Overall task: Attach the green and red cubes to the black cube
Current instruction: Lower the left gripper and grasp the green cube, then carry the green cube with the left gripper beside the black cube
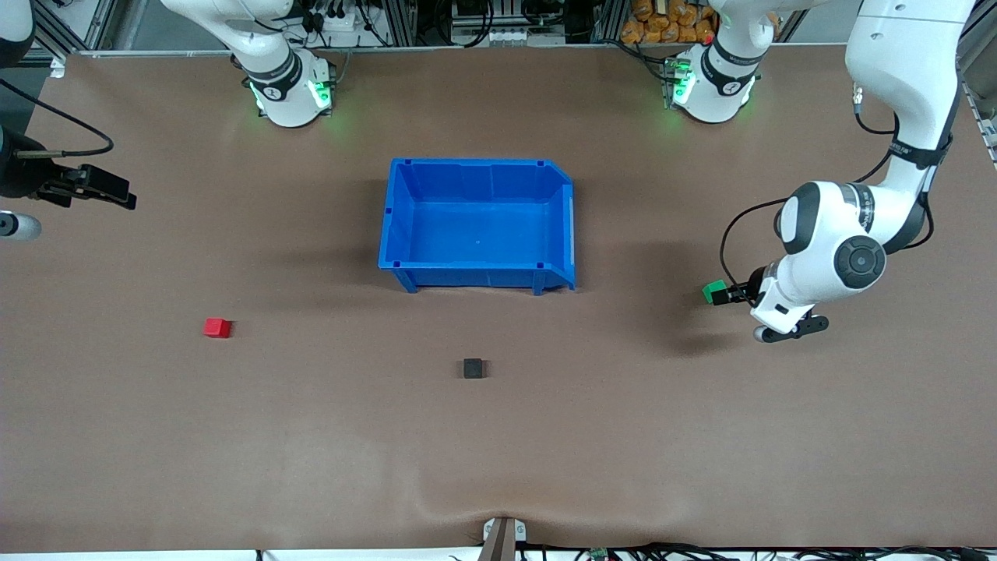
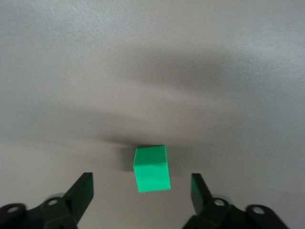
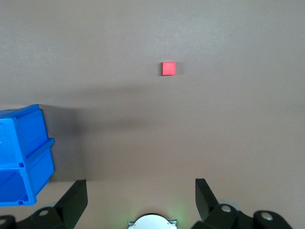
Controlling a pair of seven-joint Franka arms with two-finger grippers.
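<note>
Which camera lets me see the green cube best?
The left wrist view: the green cube fills the middle, between the open left claw. The front view shows it only small, partly hidden by the arm. The right wrist view doesn't show it.

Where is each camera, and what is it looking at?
Front view: high across the table, facing both arms, blue bin, black cube, right gripper.
Left wrist view: on the left arm, looking down past the left gripper at the green cube.
Right wrist view: on the right arm, over the red cube.
Shared: front shows both cubes too.
</note>
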